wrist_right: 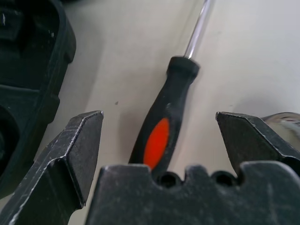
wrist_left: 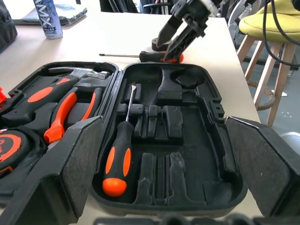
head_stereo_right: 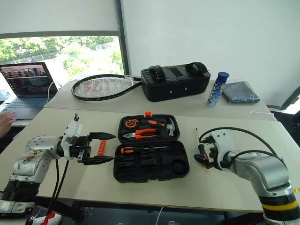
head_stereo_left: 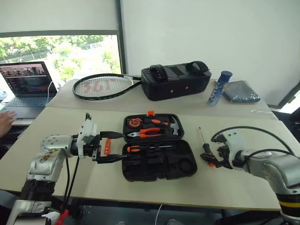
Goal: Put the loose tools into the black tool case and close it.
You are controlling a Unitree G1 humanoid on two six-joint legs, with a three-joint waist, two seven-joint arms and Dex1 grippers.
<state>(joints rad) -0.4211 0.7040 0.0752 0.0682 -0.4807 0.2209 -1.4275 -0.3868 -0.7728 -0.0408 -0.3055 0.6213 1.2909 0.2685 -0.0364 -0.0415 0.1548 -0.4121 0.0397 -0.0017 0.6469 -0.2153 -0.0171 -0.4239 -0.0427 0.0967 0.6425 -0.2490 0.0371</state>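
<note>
- Table (head_stereo_left: 70, 183): light top. The black tool case (head_stereo_left: 157, 165) lies open at centre, lid half on the far side, tray half on the near side.
- Far side, not part of the job: black fabric bag (head_stereo_left: 176, 80), racket (head_stereo_left: 102, 86), blue can (head_stereo_left: 219, 87), laptop (head_stereo_left: 27, 86) far left.
- Case lid half holds the pliers (head_stereo_left: 146, 133), hammer (head_stereo_left: 171, 125) and a tape measure (head_stereo_left: 135, 122). The tray half has one screwdriver (wrist_left: 121, 154) seated in its slot; the rest of the slots are bare.
- Left gripper (head_stereo_left: 111, 147): jaws wide apart, empty, level at the case's left edge. A small slim orange tool (head_stereo_left: 107, 145) lies on the table just beside it.
- Right gripper (wrist_right: 159, 154): jaws wide apart, nothing gripped, angled down over the loose screwdriver (head_stereo_left: 204, 146), which lies right of the case with its shaft pointing far. The handle sits between the fingers in the right wrist view; can't tell if they touch it.
- Step in hand, my read: picking up that second screwdriver.
- Next move calls for: drop slightly, close on the handle mid-grip, lift, carry left to a free slot in the tray.
</note>
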